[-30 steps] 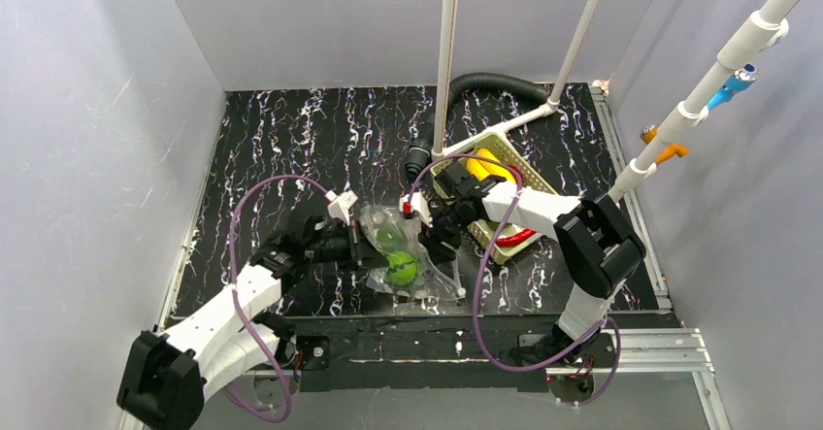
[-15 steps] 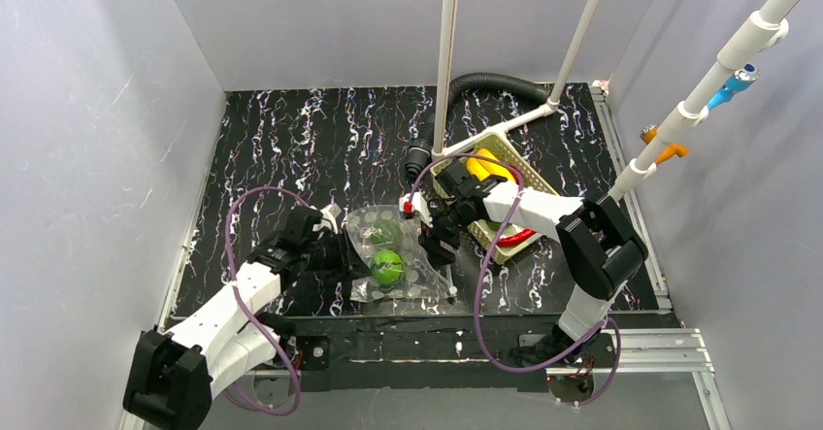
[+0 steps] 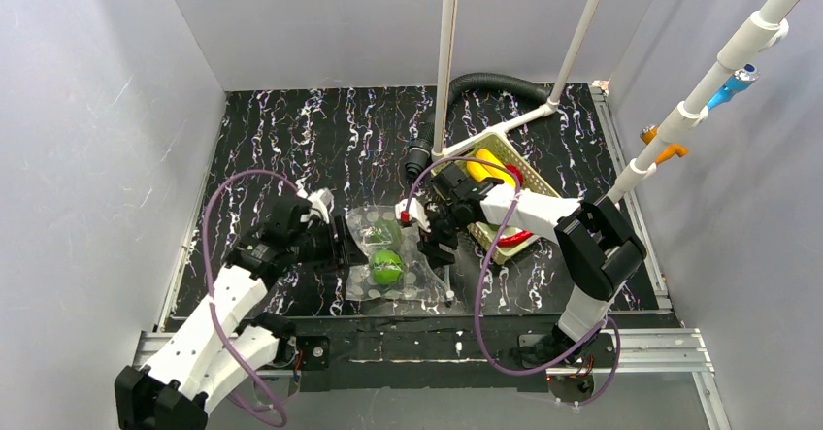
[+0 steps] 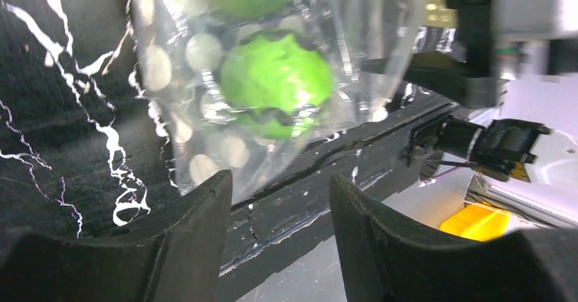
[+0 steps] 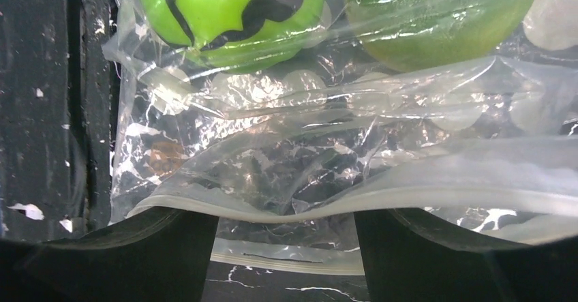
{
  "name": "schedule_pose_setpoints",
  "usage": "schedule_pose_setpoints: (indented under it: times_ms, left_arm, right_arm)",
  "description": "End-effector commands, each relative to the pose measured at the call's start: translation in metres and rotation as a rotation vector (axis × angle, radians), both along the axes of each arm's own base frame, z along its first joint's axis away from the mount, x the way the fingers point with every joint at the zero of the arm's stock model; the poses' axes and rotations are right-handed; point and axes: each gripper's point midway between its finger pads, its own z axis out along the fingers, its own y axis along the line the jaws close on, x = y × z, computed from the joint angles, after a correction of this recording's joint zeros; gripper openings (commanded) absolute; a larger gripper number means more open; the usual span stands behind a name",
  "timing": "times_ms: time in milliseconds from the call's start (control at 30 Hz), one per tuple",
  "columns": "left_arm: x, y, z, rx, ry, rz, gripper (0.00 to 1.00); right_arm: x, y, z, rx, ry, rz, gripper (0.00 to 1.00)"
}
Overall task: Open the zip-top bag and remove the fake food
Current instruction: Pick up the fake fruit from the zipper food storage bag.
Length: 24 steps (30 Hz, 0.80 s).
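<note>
Two green toy fruits inside zip-top bag; zip edge faces 3 o'clock, at right pincer, jaws apart; left pincer apart too.

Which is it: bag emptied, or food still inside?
Still inside: a bright green ball and a darker green piece show through the clear bag.

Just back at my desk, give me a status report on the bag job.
Left pincer open, short of bag. Right pincer open at bag's zip edge. Two green fruits inside. Nothing blocking.
</note>
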Motion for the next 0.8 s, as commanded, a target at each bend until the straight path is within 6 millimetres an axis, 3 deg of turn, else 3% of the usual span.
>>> schedule_pose_setpoints:
  times_ms: [0,67,133,267,400,500,633,767]
  left_arm:
    - [-0.002,0.000,0.042,-0.019,-0.092,-0.052,0.49]
    - [0.002,-0.010,0.051,-0.071,-0.110,-0.068,0.44]
    - [0.006,-0.021,0.045,-0.107,-0.078,-0.081,0.32]
    - [0.014,-0.036,0.009,-0.088,0.012,-0.106,0.23]
    - [0.019,-0.028,-0.018,0.002,0.050,-0.089,0.14]
    - [0.016,-0.017,-0.034,0.075,0.075,-0.078,0.12]
    - [0.007,-0.017,-0.052,0.080,0.129,-0.089,0.11]
    - [0.011,-0.019,-0.063,0.086,0.150,-0.096,0.11]
  right_arm:
    - [0.005,0.006,0.007,0.050,-0.086,0.090,0.76]
    - [0.005,0.006,0.009,0.061,-0.103,0.111,0.76]
    - [0.003,0.005,0.012,0.074,-0.116,0.133,0.76]
    - [0.001,0.002,0.014,0.091,-0.112,0.136,0.76]
    - [0.002,0.000,0.013,0.092,-0.105,0.128,0.76]
    - [0.002,-0.001,0.012,0.092,-0.103,0.133,0.76]
    - [-0.008,-0.003,0.009,0.128,-0.128,0.241,0.80]
    - [-0.010,0.000,0.011,0.170,-0.181,0.306,0.82]
